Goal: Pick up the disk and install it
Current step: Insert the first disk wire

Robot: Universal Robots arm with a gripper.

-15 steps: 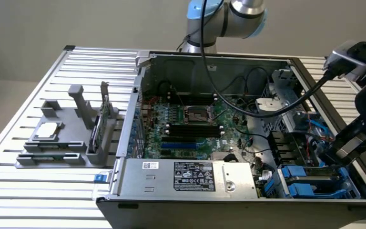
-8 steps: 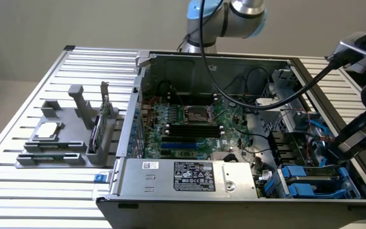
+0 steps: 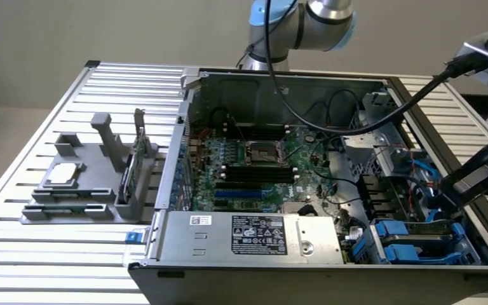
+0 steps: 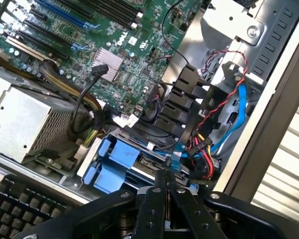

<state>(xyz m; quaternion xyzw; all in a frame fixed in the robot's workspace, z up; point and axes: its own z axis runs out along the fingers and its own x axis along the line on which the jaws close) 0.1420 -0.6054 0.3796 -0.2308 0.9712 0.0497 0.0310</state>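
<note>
The gripper jaws are pressed together and hold nothing. The gripper is close to the blue-railed disk, which is seated in the open computer case.

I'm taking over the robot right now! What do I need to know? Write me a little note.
Pincer: shut, nothing between its fingers, low inside the open computer case, just above the drive bay.
Disk: its blue rails show in the bay at the case's corner, next to the power supply. I cannot tell whether the pincer touches it.
Done: the disk seems to be already set in the bay.
Left: I cannot tell whether it is pushed fully in.
</note>
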